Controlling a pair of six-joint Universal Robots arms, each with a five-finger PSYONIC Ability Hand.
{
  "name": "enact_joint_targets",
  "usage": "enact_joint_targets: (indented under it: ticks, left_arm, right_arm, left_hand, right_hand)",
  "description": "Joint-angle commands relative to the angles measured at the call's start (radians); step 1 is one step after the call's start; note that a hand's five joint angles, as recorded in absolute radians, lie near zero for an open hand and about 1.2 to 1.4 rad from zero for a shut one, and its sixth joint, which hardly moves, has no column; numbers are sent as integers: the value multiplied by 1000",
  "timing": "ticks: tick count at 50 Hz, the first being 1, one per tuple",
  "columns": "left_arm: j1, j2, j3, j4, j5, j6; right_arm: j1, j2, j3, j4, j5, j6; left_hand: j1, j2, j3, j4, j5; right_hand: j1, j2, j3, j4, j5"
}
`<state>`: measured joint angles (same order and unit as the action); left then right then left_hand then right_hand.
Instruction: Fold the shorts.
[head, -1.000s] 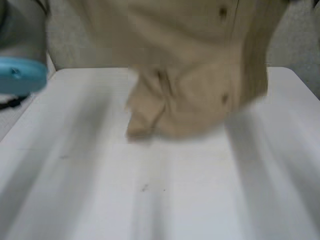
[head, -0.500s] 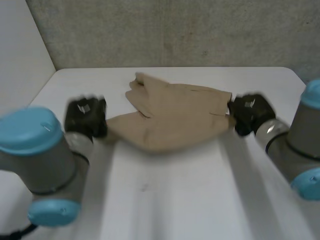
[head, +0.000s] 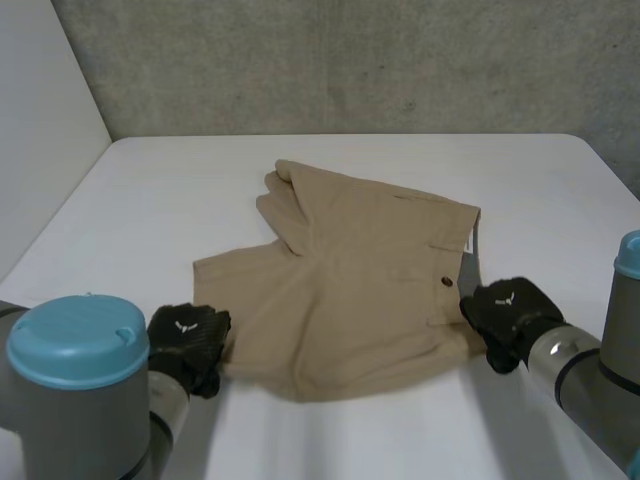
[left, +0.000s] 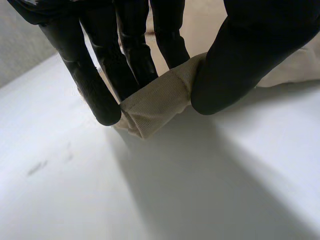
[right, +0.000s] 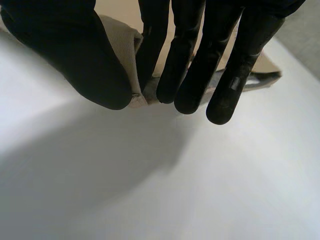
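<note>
Khaki cotton shorts (head: 350, 280) now lie spread on the white surface (head: 130, 200) across the middle of the head view. The waistband and its small dark button (head: 447, 283) are toward the right, and the legs point left. A second ago the cloth hung in the air across the upper frame. Half a second ago it lay bunched between my hands further back. Since then I have drawn it toward the lower frame and it has flattened out. The far leg in the upper centre stays rumpled. My black left hand (head: 188, 345) sits at the lower left on the near leg's hem corner, and my black right hand (head: 508, 312) sits at the lower right on the near waistband corner.

Left wrist view: the fingers (left: 95, 95) and thumb are clamped on a folded wad of hem, held just above the surface.

Right wrist view: the thumb presses the waistband edge against the fingers (right: 172, 75), so that corner is pinched too.

I judge the lay-out step nearly done. The garment is flat enough to begin folding, though I would smooth that far leg first, or the crease may be trapped inside the fold.
</note>
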<state>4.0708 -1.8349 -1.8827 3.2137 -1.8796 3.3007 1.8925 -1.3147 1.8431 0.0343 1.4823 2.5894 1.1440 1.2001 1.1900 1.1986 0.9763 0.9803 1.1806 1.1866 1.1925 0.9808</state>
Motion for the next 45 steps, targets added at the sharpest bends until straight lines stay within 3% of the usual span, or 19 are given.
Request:
enact_joint_targets:
  ticks: [1, 8, 16, 20, 25, 29, 32, 37, 45]
  left_arm:
    - [-10, 95, -76, -199, 4, -1]
    - [-61, 164, -133, -316, 5, -3]
    - [-108, 180, -124, -374, 65, 0]
    - [-79, 174, -84, -371, 109, -1]
    - [-4, 180, 0, -374, 128, 0]
    - [32, 177, 94, -350, 131, 0]
    - [68, 166, 146, -325, 140, 0]
    - [129, -5, 288, -203, 219, 4]
    - [138, -332, 594, -150, 277, 40]
  right_arm:
    - [-18, -92, 50, 218, 3, -168]
    - [-110, -187, 119, 357, 0, -325]
    - [-116, -209, 131, 371, -1, -334]
    - [-122, -205, 123, 348, -13, -333]
    - [-116, -195, 130, 276, -60, -318]
    - [-108, -184, 134, 237, -71, -267]
    - [-105, -170, 131, 230, -73, -233]
    - [-105, -167, 134, 205, -73, -221]
    - [-99, -156, 143, 159, -71, -192]
  left_hand:
    - [252, 196, 206, 198, 245]
    - [252, 196, 206, 198, 245]
    - [252, 196, 206, 198, 245]
    - [250, 194, 204, 195, 243]
    - [-682, -738, -728, -736, -689]
    - [-886, -942, -932, -941, -893]
    - [-901, -957, -947, -956, -908]
    - [-881, -937, -927, -935, -888]
    - [-819, -875, -865, -874, -826]
  right_hand:
    - [416, 216, 210, 204, 241]
    - [416, 216, 210, 204, 241]
    - [416, 216, 210, 204, 241]
    - [416, 216, 210, 204, 241]
    - [416, 216, 210, 204, 241]
    - [416, 216, 210, 204, 241]
    - [416, 216, 210, 204, 241]
    - [416, 216, 210, 204, 241]
    - [416, 216, 210, 204, 241]
